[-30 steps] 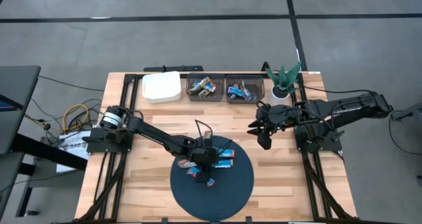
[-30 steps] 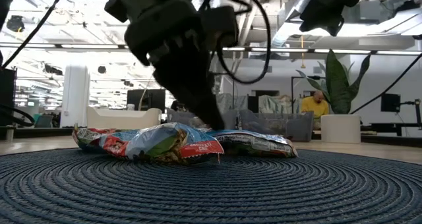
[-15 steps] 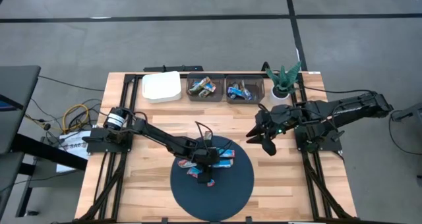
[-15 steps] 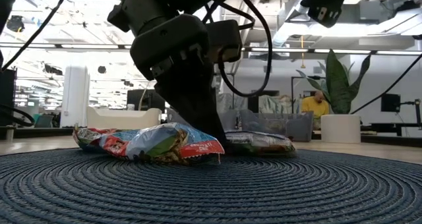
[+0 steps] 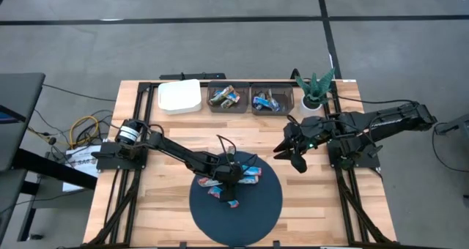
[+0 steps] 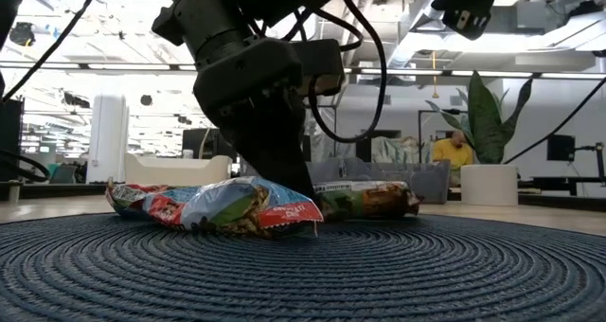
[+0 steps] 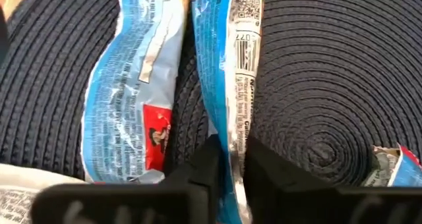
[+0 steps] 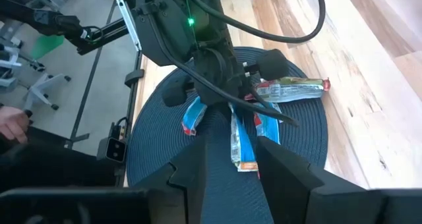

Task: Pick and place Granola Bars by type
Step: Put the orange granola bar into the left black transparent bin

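Several foil-wrapped granola bars lie flat on a round dark blue woven mat (image 5: 256, 205). My left gripper (image 7: 229, 151) is down on the mat among them (image 5: 231, 183), shut on a blue and silver bar (image 7: 234, 66). A blue bar with a red patch (image 7: 132, 99) lies just beside it, and another bar's end (image 7: 390, 168) lies farther off. In the low view a blue and red bar (image 6: 232, 206) lies in front of the left gripper and a green and tan one (image 6: 365, 201) behind it. My right gripper (image 5: 292, 152) hovers open over bare wood, to the right of the mat. My left gripper pinches the blue and silver bar between its two fingers at the wrapper's near end (image 7: 232, 159). The fingers (image 7: 208, 168) come from above, slanting down, and lie along the bar. The rest of the bar stretches ahead of them, flat on the mat.
Two dark bins (image 5: 225, 98) (image 5: 270, 99) holding more bars stand at the table's far edge, with a white box (image 5: 179, 96) to their left and a small potted plant (image 5: 315, 88) to their right. Bare wood lies between bins and mat. A person sits far off (image 6: 453, 152).
My left gripper has come down onto the mat between the bars. The green and tan bar behind it has shifted and turned, showing shorter now. My right gripper has drifted a little toward the table's near edge and stayed open.
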Robot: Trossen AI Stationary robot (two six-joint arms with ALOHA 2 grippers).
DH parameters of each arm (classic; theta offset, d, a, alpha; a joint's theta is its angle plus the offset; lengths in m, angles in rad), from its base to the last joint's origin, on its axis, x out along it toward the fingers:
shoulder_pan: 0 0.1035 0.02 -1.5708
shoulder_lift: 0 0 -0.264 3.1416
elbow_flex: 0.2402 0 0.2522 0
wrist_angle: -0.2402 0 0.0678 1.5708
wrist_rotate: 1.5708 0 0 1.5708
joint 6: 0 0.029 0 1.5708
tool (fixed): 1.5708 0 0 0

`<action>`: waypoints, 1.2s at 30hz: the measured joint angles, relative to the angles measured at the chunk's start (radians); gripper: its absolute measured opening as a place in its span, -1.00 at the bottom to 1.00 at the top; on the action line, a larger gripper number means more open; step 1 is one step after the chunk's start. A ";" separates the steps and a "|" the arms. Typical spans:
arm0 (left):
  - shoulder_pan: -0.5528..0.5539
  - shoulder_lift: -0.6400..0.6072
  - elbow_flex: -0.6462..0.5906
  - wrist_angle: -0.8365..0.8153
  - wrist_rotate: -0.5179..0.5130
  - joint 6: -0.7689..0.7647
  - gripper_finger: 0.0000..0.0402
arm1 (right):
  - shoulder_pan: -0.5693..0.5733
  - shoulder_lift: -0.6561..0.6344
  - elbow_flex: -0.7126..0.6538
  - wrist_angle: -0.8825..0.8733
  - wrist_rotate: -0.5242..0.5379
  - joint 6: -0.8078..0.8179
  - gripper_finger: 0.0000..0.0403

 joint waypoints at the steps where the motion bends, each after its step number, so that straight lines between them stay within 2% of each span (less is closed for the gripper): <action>1: 0.000 0.000 0.000 0.001 0.001 -0.004 -0.85 | 0.000 0.000 0.000 0.000 0.000 0.000 -0.39; 4: 0.000 -0.013 -0.001 -0.005 0.014 -0.013 -0.94 | 0.000 0.000 0.000 0.000 0.000 0.000 -0.39; 9: 0.018 -0.097 -0.002 -0.022 0.004 -0.056 -0.84 | 0.000 0.000 0.000 0.000 0.001 0.000 -0.39; 12: 0.037 -0.172 -0.002 -0.052 -0.064 -0.064 -0.83 | -0.001 0.000 0.000 0.000 0.002 0.000 -0.39; 15: 0.073 -0.253 -0.001 -0.074 -0.157 -0.081 -0.89 | -0.005 0.000 0.000 0.002 0.007 0.000 -0.39; 19: 0.185 -0.332 -0.001 -0.117 -0.227 -0.102 -0.95 | -0.005 0.000 0.000 0.017 0.054 0.000 -0.39; 26: 0.449 -0.396 0.000 -0.157 -0.236 -0.104 -0.86 | -0.005 0.000 0.000 0.055 0.236 -0.009 -0.39; 31: 0.618 -0.395 0.000 -0.164 -0.114 -0.084 -0.91 | -0.016 0.000 0.000 0.054 0.409 -0.008 -0.39; 36: 0.711 -0.394 0.000 -0.159 -0.066 -0.043 -0.92 | -0.056 0.000 0.000 0.053 0.557 0.000 -0.39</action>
